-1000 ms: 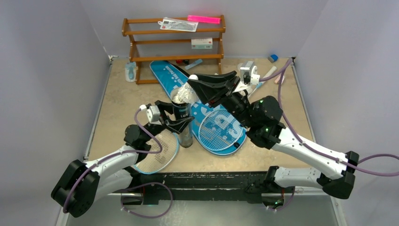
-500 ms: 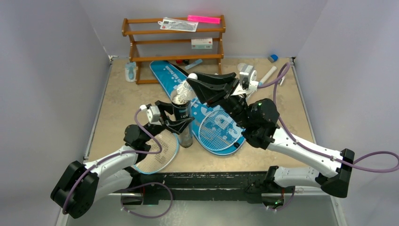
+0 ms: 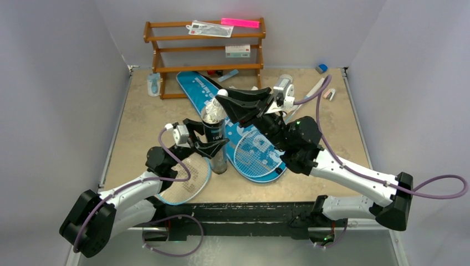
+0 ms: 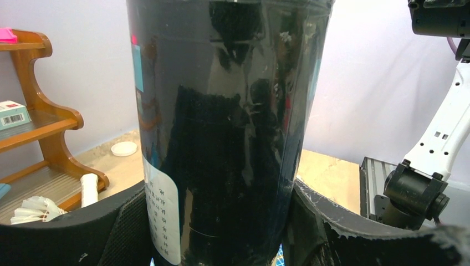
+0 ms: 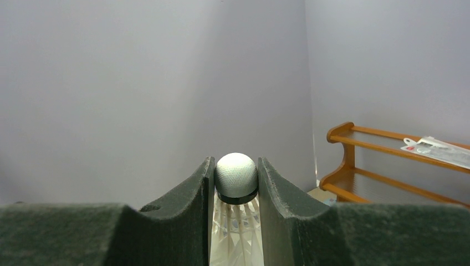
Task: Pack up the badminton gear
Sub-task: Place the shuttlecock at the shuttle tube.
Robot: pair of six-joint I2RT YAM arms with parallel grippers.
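My left gripper (image 3: 209,138) is shut on the black cylinder tube (image 3: 214,128) and holds it upright; in the left wrist view the tube (image 4: 233,127) fills the gap between my fingers (image 4: 83,238). My right gripper (image 3: 223,97) is shut on a white feather shuttlecock (image 3: 218,104) just above the tube's open top, with its cork (image 5: 236,175) pinched between the pads. One light-blue racket (image 3: 256,152) lies on the blue bag (image 3: 194,86). The other racket (image 3: 185,185) lies under my left arm. Another shuttlecock (image 4: 33,208) lies near the rack's foot.
The brown wooden rack (image 3: 205,50) stands at the back with small items on its shelves. A pale-blue bottle (image 3: 153,84) lies left of it. Small items lie at the back right corner (image 3: 321,68). A white lid (image 4: 123,148) lies on the table.
My right gripper has moved left with the shuttlecock, closer over the tube's top. The left gripper and tube have not moved.
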